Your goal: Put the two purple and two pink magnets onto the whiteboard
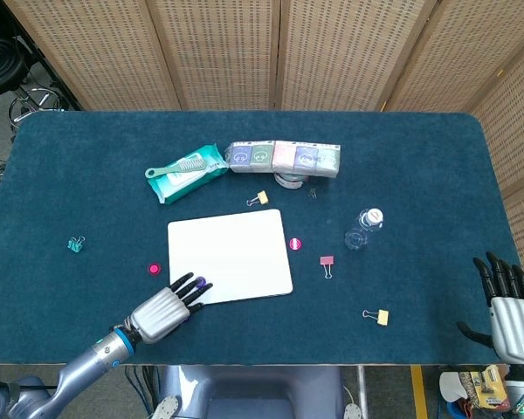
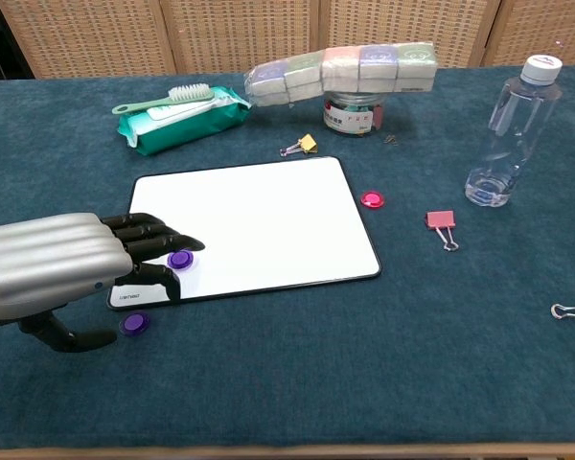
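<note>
Chest view: whiteboard (image 2: 259, 225) lying flat on the blue surface (image 2: 364, 364), long axis running left to right, short edges at left and right. One purple magnet (image 2: 180, 259) resting on the board near its lower left corner, just beside the dark fingers (image 2: 158, 240) of the left hand (image 2: 62, 268); whether a fingertip touches it cannot be told. Fingers stretched forward over that corner, lying close together, holding nothing. Second purple magnet (image 2: 134, 323) off the board, on the surface just below the corner, under the hand and beside the thumb. One pink magnet (image 2: 371, 199) on the surface just beside the board's right edge. Round discs all, so no pointing direction to read.

Head view: other pink magnet (image 1: 154, 269) on the surface left of the whiteboard (image 1: 231, 253), apart from the left hand (image 1: 162, 312). Right hand (image 1: 511, 305) at the lower right corner of the picture, well apart from the board, fingers upright and spread, holding nothing.

Beyond the board: a water bottle (image 2: 513, 120) standing upright to the right, a green pack of wipes (image 2: 177, 120) with a brush lying on it.
</note>
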Available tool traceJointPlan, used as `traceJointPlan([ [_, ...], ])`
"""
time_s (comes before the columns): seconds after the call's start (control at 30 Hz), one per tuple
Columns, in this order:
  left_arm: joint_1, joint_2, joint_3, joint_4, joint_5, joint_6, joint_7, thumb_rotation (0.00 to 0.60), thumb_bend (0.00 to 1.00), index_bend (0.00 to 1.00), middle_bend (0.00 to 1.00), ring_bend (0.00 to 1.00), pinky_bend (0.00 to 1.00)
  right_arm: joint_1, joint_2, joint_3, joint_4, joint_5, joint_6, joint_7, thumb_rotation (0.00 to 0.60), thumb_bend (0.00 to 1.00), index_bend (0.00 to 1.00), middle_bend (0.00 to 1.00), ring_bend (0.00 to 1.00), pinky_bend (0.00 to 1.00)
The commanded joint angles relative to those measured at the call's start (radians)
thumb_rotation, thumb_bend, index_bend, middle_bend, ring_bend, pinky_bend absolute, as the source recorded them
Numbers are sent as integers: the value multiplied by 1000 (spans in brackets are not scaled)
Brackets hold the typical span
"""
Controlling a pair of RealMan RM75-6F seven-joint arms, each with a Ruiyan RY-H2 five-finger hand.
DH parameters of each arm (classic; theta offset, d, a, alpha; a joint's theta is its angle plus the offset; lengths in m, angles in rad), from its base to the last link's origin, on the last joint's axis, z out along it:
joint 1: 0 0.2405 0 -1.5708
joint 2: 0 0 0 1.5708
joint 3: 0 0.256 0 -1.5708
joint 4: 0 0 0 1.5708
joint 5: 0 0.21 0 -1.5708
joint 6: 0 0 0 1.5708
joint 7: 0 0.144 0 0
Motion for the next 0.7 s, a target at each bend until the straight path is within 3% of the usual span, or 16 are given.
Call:
traceJointPlan([
  [0.03, 3, -8, 0, 7, -3, -6, 5, 600, 326, 306, 0, 0, 0, 0, 1, 0, 0, 0, 1, 1, 600, 0, 32, 0, 0, 0],
  [0.7, 10, -37, -18, 34, -16, -22, 13, 600, 326, 337, 0, 0, 0, 1, 2, 1, 1, 5, -3, 5, 600, 0, 32, 0, 0, 0],
])
